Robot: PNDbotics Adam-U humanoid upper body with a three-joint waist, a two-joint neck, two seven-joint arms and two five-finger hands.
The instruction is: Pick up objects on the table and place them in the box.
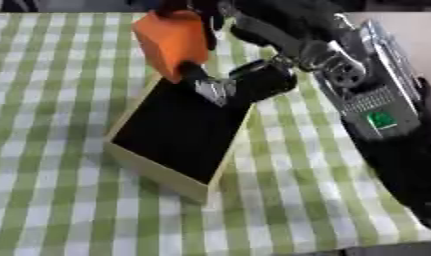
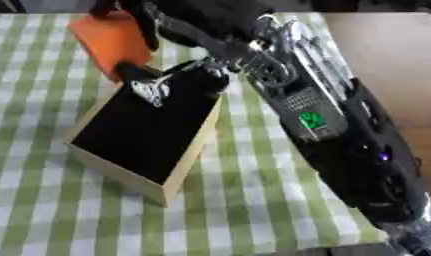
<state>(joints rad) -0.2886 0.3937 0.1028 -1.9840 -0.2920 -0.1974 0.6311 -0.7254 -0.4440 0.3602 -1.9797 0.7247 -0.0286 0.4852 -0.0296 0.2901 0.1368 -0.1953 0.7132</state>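
The right hand (image 1: 220, 75), fingers curled round an orange block (image 1: 170, 42), is holding it above the 12 o'clock end of the black-lined wooden box (image 1: 166, 172) on the checked desk (image 1: 43, 125).

The arm (image 2: 341, 130) is glossy black with silver joints, a grey perforated panel and a green mark behind the black hand (image 1: 253, 80).

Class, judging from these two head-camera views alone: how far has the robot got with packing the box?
Done: nothing visibly packed; the box interior looks dark, with no object visible inside. In hand: the right hand holds an orange block above the box's far end, fingers curled around it. Left: lowering and releasing the block. No other loose objects show on the checked tablecloth.
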